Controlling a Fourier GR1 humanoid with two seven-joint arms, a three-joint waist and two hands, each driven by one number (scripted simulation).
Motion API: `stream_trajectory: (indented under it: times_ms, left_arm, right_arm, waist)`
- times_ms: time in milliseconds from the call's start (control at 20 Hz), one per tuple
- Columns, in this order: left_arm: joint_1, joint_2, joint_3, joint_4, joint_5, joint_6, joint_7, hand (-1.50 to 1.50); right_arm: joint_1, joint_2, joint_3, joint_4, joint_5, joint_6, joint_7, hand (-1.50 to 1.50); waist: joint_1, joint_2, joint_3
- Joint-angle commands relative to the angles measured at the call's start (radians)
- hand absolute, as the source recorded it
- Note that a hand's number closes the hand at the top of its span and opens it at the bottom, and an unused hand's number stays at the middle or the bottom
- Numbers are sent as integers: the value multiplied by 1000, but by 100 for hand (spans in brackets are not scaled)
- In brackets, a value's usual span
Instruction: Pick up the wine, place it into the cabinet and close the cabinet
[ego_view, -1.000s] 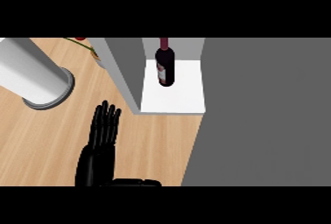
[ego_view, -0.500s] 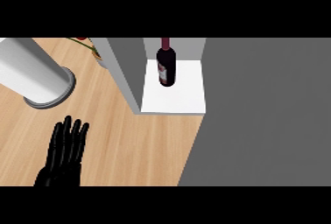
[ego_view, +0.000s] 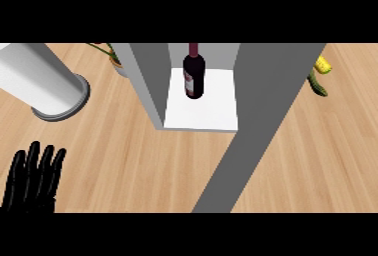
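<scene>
While the wine (ego_view: 193, 75) already sits inside the cabinet (ego_view: 203, 114), on the white shelf floor at upper centre of the frame with its neck pointing toward the top edge, the closing is the step left to do. From this steep angle I take the bottle to be standing upright, close to the cabinet's left wall.

What the next move turns on is the grey door (ego_view: 255, 130). It shows as a slanting band from the upper right down to bottom centre, so its long line runs diagonally across the wooden counter (ego_view: 133, 160). The left hand (ego_view: 29, 177) is at the lower left corner, fingers straight and spread, holding nothing. The door lies to its right and well apart, with bare wood between them. No right hand is to be seen, so I cannot say which hand is nearer. Judging by the layout, a push on the door would have to come from its right-hand side.

Half a second ago grey filled the whole right of the frame; now it has narrowed to that band, and counter shows beyond it, with a yellow and green thing (ego_view: 319, 75) at upper right. The hand has slid further into the corner. A white cylinder (ego_view: 40, 75) stands at upper left.
</scene>
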Motion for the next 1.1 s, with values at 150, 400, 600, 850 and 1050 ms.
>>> stream_trajectory:
  times_ms: [150,400,600,850,1050]
  left_arm:
    - [86,61,98,-35,77,-108,-19,-150]
    - [126,115,175,-1,126,-225,-40,-150]
    - [116,159,267,-48,196,-262,-4,-150]
    - [101,164,311,22,241,-318,7,-150]
    - [104,197,357,9,268,-367,22,-150]
  right_arm:
    - [-294,87,195,116,35,-261,20,150]
    - [-485,85,146,253,-14,-393,5,150]
    - [-654,85,30,392,-114,-439,7,150]
    - [-932,88,-71,605,-263,-498,-3,150]
    - [-1122,89,-118,804,-346,-538,-61,150]
  waist:
    - [11,4,0]
    - [30,8,-2]
    - [41,16,1]
    - [38,20,2]
    - [65,19,2]
